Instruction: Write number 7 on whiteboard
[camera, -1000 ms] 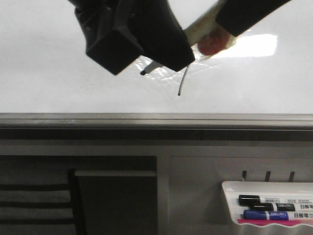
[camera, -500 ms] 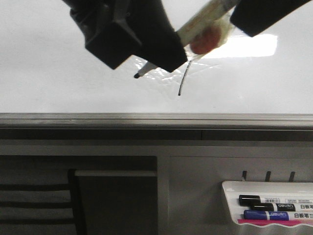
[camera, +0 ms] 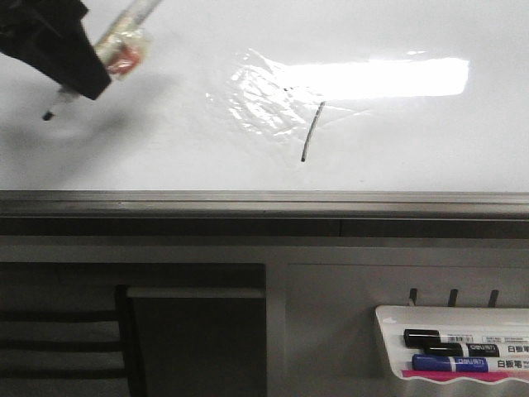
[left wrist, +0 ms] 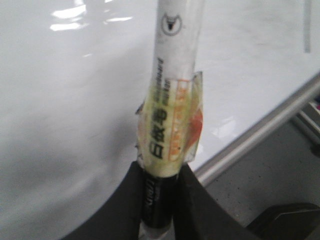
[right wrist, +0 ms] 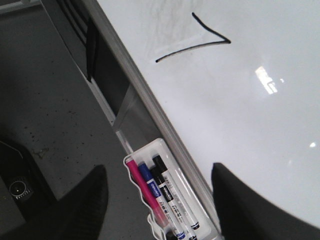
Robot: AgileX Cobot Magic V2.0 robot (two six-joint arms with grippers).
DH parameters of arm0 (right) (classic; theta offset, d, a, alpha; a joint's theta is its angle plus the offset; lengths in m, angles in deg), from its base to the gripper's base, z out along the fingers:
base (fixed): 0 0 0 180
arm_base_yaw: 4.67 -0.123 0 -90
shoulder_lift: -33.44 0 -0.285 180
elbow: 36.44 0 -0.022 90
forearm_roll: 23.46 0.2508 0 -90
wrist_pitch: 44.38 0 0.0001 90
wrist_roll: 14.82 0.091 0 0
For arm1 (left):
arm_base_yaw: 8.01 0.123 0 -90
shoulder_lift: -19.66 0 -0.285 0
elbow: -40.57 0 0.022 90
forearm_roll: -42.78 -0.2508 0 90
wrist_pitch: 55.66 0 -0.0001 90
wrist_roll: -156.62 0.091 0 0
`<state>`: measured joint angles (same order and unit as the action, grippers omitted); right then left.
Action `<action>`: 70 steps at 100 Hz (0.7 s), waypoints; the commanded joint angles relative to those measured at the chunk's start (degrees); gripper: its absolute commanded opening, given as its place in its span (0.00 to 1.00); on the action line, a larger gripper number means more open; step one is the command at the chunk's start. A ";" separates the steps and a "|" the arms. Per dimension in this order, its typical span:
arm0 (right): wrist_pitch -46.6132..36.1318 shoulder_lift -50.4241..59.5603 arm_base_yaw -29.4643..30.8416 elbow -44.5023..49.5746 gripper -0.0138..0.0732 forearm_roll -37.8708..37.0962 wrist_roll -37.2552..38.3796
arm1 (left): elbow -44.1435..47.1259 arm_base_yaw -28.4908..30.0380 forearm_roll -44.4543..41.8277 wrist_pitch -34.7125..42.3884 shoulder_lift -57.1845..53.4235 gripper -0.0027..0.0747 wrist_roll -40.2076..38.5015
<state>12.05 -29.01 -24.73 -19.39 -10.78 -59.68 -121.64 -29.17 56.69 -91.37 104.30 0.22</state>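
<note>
Front view: the whiteboard [camera: 165, 157] fills the upper field, with a bright rectangular glare [camera: 380, 78] right of centre and a grey metal rail [camera: 264, 198] along its lower edge. Below the rail, at lower right, a small white marker tray [camera: 388, 318] holds black, blue and pink markers [camera: 463, 363] (the same tray appears in the right wrist view, lying beside the rail). Nothing stands between the camera and the drawn figure.

The left gripper [left wrist: 159, 200] sits at the upper left corner of the front view; its jaws are closed narrowly on the black end of a white marker pen [left wrist: 172, 95] wrapped with yellowish tape. The pen's dark tip [camera: 48, 116] points down and to the left, close to the board; contact cannot be judged.

The right gripper [right wrist: 155, 195] shows only two dark fingertips [right wrist: 82, 210] set wide apart, with nothing between them.

The number 7 [right wrist: 195, 42] lies below the glare, well to the right of the left jaws; only its dark curved downstroke is plain in the front view.
</note>
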 commanded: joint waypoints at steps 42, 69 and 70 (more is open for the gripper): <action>-3.14 0.51 0.41 -1.55 0.63 0.36 0.94 | 3.10 16.20 0.86 10.78 -1.40 0.01 -9.49; -3.67 0.51 0.41 -1.55 0.63 0.36 0.94 | 3.66 16.20 0.86 11.68 -0.34 0.01 -9.49; -3.67 0.51 0.41 -1.55 0.63 0.36 0.94 | 3.66 16.20 0.86 11.68 -0.22 0.01 -9.49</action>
<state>11.78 -29.01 -24.73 -19.39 -10.78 -58.67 -116.63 -13.09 56.69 -83.25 104.71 -8.69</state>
